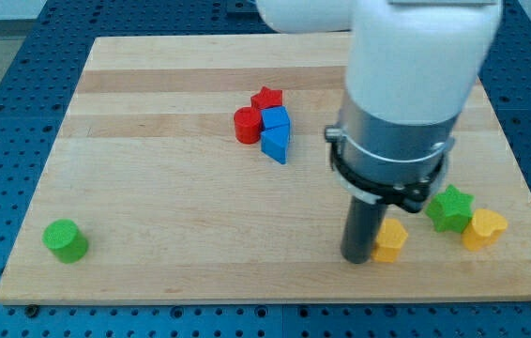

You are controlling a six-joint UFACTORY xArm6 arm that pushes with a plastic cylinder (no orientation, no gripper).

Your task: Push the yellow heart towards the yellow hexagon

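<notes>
The yellow heart lies near the board's right edge at the view's lower right, touching the green star on its left. The yellow hexagon lies left of them, partly hidden by the rod. My tip rests on the board right beside the yellow hexagon's left side, seeming to touch it. The tip is well left of the yellow heart, with the hexagon and the star between them.
A red star, a red cylinder, a blue cube-like block and a blue wedge cluster at the board's upper middle. A green cylinder sits at the lower left. The arm's white body hides the upper right.
</notes>
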